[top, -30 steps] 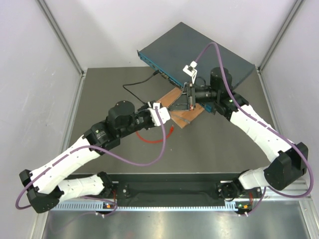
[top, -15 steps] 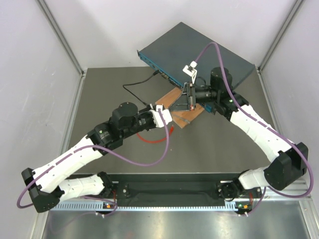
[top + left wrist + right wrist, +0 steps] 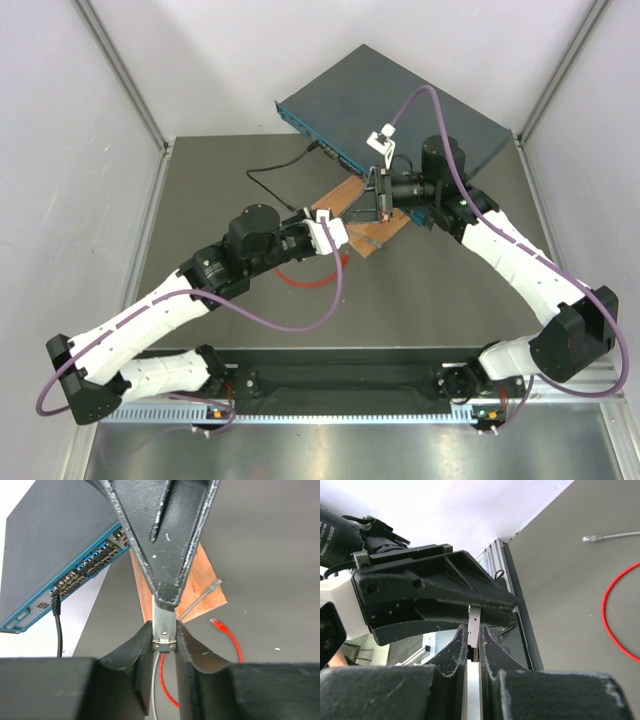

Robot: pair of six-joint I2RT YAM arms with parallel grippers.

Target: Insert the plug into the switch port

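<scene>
Left wrist view: left gripper (image 3: 165,580) has a small metal piece between its fingers.

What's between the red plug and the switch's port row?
Left wrist view: a flat brown board, with the grey cable's connector on it, separates the red-booted plug from the blue-grey switch's port row.

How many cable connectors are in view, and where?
3. The red plug lies loose on the table; the grey connector rests on the wooden board; the black connector sits in the switch front. Others may be hidden.
</scene>
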